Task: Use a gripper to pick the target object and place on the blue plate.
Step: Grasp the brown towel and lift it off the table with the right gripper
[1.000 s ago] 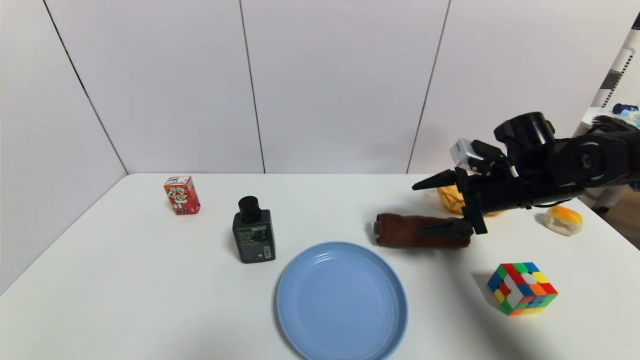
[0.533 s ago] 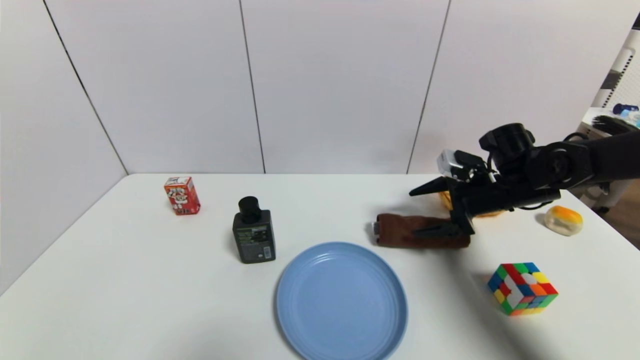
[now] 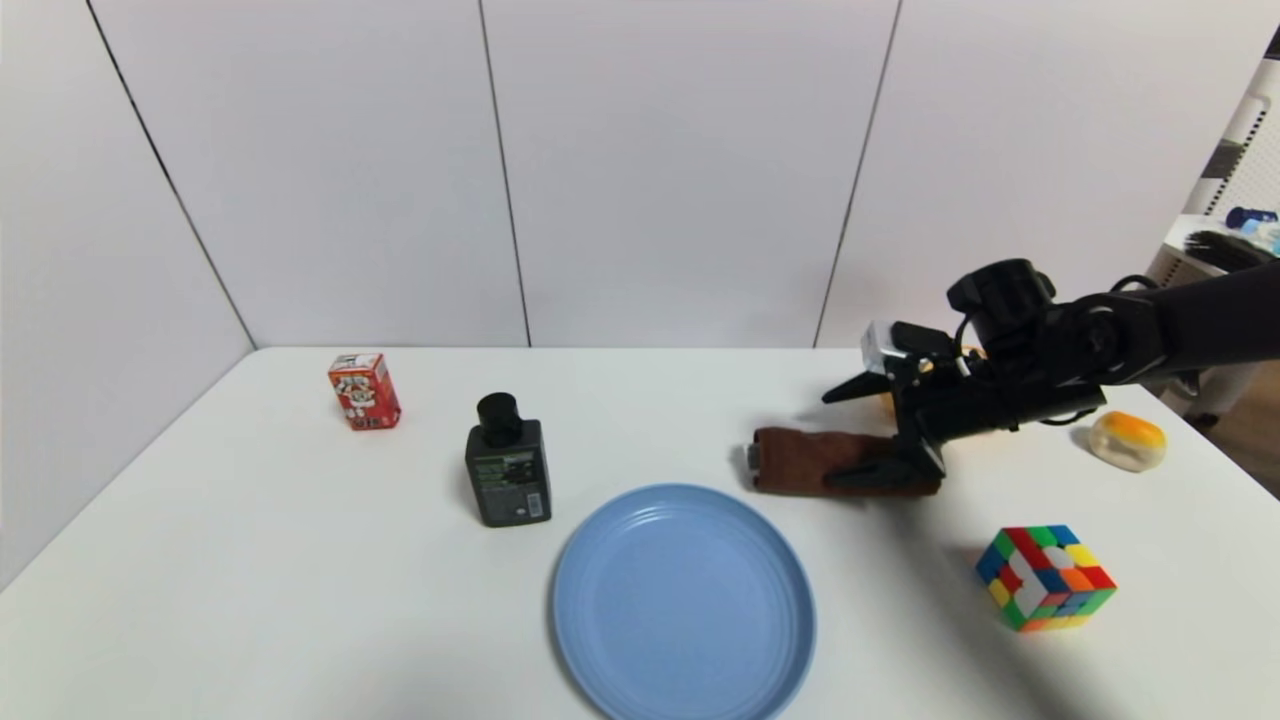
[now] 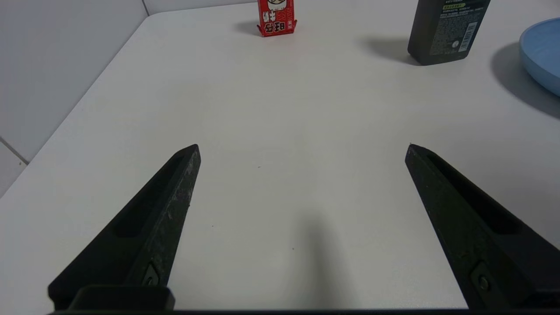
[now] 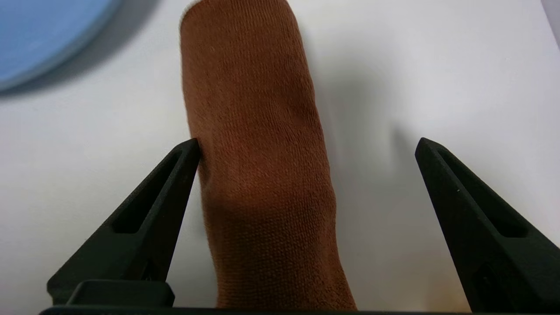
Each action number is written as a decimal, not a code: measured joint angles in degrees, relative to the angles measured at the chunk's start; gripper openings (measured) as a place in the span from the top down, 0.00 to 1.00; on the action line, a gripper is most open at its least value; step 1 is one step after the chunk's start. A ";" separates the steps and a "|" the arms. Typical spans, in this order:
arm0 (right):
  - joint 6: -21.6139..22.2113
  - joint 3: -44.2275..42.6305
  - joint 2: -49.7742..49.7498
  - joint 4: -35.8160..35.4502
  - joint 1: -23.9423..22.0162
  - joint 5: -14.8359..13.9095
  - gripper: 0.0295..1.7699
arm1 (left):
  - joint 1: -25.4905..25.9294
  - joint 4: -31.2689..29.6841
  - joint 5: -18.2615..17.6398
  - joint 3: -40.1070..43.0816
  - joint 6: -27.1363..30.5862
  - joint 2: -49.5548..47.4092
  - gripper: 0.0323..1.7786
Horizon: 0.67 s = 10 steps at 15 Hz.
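The dark brown towel roll [image 3: 800,461] lies on the white table just beyond the right rim of the blue plate [image 3: 683,600]. My right gripper [image 3: 828,441] is open and low over the roll's right half, one finger on each side. In the right wrist view the towel [image 5: 258,153] runs lengthwise between the fingers of the right gripper [image 5: 307,141]. One fingertip [image 5: 190,151] touches its side and the other stands well clear. A corner of the plate [image 5: 39,30] shows there. My left gripper [image 4: 302,146] is open over bare table, out of the head view.
A red carton [image 3: 364,391] and a black bottle [image 3: 507,462] stand left of the plate. A colour cube [image 3: 1045,577] sits at the front right and a yellow-orange item [image 3: 1127,440] at the far right. An orange basket [image 3: 886,404] is mostly hidden behind my right gripper.
My right gripper has come down and moved left along the towel, so its open fingers now straddle the roll. The towel has not moved.
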 joint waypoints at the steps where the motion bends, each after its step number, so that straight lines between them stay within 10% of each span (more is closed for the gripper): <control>1: -0.82 0.00 0.32 0.20 -0.05 -0.68 0.04 | 0.00 0.00 0.01 0.00 -0.01 0.00 0.05; 10: -8.48 -1.02 0.90 10.29 -0.16 -3.30 0.04 | 0.00 0.00 0.01 0.00 -0.01 0.00 0.05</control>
